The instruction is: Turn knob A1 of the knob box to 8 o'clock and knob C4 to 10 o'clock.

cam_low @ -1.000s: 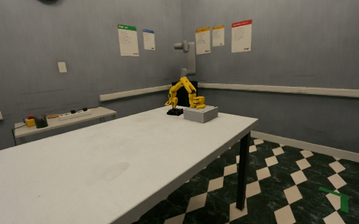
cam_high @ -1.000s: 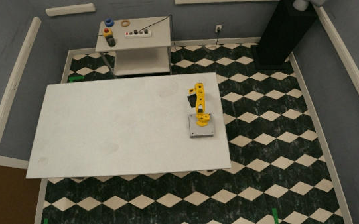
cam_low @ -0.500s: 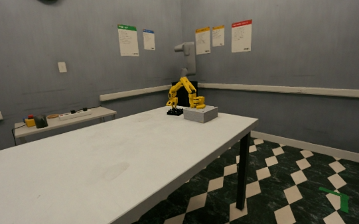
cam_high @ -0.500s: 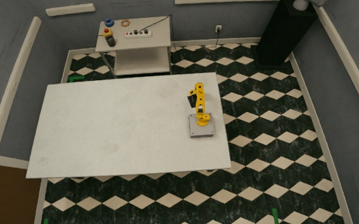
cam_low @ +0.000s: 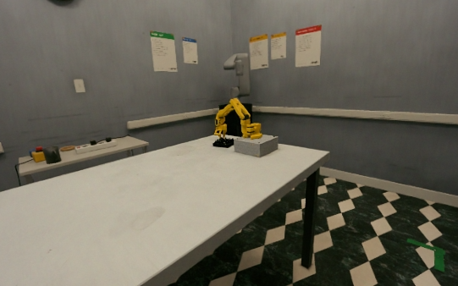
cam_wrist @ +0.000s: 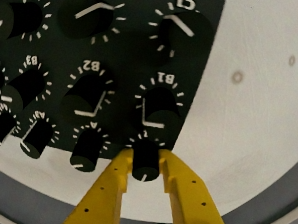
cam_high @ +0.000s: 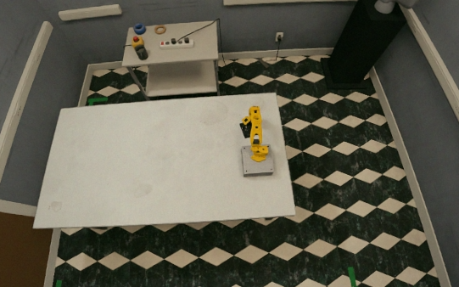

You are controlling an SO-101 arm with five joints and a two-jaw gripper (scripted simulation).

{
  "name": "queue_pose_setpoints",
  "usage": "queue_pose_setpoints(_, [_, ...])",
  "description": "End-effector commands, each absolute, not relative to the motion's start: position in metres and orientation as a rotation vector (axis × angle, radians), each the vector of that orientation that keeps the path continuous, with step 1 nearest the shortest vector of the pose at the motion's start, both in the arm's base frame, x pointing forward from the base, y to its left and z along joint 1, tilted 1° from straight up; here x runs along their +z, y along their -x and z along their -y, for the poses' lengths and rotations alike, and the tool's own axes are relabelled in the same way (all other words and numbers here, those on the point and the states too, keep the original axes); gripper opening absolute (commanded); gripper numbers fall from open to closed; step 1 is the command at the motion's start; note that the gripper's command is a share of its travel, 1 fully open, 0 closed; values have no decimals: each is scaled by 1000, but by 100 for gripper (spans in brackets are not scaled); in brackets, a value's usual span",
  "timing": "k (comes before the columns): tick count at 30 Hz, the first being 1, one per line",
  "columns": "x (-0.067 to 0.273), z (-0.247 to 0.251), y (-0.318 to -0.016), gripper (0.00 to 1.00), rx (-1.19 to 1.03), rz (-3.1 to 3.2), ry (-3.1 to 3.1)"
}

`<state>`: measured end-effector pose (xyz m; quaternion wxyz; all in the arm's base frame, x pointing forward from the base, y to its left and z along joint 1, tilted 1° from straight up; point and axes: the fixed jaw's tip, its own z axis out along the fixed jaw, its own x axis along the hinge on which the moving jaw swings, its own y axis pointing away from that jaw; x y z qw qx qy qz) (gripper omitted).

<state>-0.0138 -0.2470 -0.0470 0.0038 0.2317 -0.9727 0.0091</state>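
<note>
The black knob box lies on the table beside the arm's base. In the wrist view its rows run slantwise, with row A at the bottom. My gripper is shut on knob A1, one finger on each side. Knob A1 shows a short white line on its cap, pointing down and slightly left; its marks are partly hidden. Knob B1 stands just above, knob A2 to the left. Knob C1 is at the top right. Knob C4 is not visible in the wrist view.
The grey base block carries the arm on the white table. Knobs B2 and A3 stand left of the fingers. A side table with a power strip is behind.
</note>
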Motion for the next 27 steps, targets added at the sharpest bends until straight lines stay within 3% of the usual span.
queue_pose_setpoints(1, [-50, 243, 11, 1, -10, 3026, -850])
queue_pose_setpoints(27, [-50, 245, 13, 1, -9, 2810, -1413])
